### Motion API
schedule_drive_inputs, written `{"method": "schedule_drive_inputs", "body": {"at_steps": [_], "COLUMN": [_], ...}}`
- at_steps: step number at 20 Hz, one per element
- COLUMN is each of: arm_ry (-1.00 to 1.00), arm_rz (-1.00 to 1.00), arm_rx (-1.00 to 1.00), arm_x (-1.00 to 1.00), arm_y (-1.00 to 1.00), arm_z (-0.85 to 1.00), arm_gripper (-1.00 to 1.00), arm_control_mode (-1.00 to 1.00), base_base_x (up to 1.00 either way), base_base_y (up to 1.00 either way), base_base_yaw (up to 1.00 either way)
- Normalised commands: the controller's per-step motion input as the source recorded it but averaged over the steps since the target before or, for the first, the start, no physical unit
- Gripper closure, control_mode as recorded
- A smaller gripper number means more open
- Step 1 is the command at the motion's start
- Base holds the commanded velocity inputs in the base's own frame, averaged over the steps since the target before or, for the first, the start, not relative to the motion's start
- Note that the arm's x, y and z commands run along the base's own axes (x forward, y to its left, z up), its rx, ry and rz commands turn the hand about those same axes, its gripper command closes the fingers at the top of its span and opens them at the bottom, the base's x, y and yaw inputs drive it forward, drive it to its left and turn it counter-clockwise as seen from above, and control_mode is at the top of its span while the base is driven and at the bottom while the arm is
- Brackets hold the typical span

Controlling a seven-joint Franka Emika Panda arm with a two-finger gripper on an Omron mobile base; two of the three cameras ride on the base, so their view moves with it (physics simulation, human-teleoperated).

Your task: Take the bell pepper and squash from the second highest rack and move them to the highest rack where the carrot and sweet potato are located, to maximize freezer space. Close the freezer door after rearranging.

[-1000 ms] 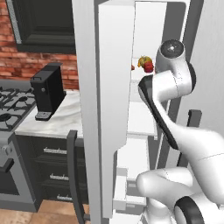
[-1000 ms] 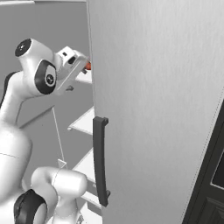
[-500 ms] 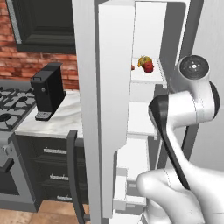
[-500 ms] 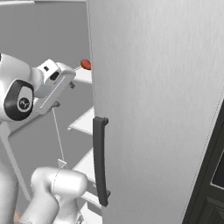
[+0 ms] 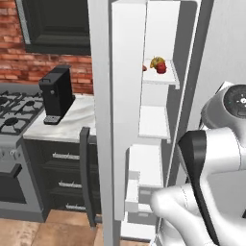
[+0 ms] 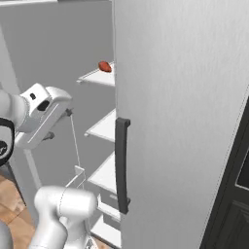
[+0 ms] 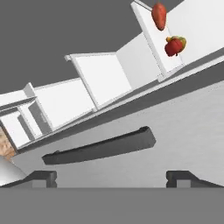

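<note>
The gripper (image 7: 112, 177) is spread wide, with its two dark finger tips (image 7: 43, 177) far apart and nothing between them. It sits out in front of the closed silver door (image 7: 175, 135) beside the open freezer and is not touching it. Just past the tips is the long dark handle (image 7: 103, 146) on that silver door. In the right base view the white hand (image 6: 44, 114) hangs out in front of the freezer (image 6: 58, 48), to the left of the door (image 6: 185, 121) and its dark handle (image 6: 121, 165). The freezer door stands open. Inside are flat white shelves (image 5: 154, 122), one above the other. On the top rack (image 5: 163, 77) a red bell pepper (image 5: 161, 68) sits touching a yellow squash (image 5: 154, 61). The hand view shows the red pepper (image 7: 173, 46) and the yellow squash (image 7: 180, 41) close together, and a dull red sweet potato (image 7: 159, 15) off to the side on the same rack. The right base view shows the sweet potato (image 6: 104, 66) on that rack too. To the left of the freezer, a black coffee machine (image 5: 56, 95) stands on a pale counter (image 5: 67, 122) beside a stove (image 5: 12, 110), with a red brick wall (image 5: 29, 67) behind.
</note>
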Motion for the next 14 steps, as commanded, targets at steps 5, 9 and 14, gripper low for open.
{"method": "schedule_drive_inputs", "body": {"at_steps": [5,9,14], "arm_ry": [0.0,0.0,0.0], "arm_rz": [0.0,0.0,0.0], "arm_rx": [0.0,0.0,0.0], "arm_x": [0.0,0.0,0.0], "arm_y": [0.0,0.0,0.0], "arm_z": [0.0,0.0,0.0], "arm_gripper": [-1.0,-1.0,-1.0], "arm_control_mode": [1.0,1.0,1.0], "base_base_x": [-1.0,-0.77,-0.46], "base_base_y": [0.49,0.88,1.0], "base_base_yaw": [-0.05,-0.27,-0.48]}}
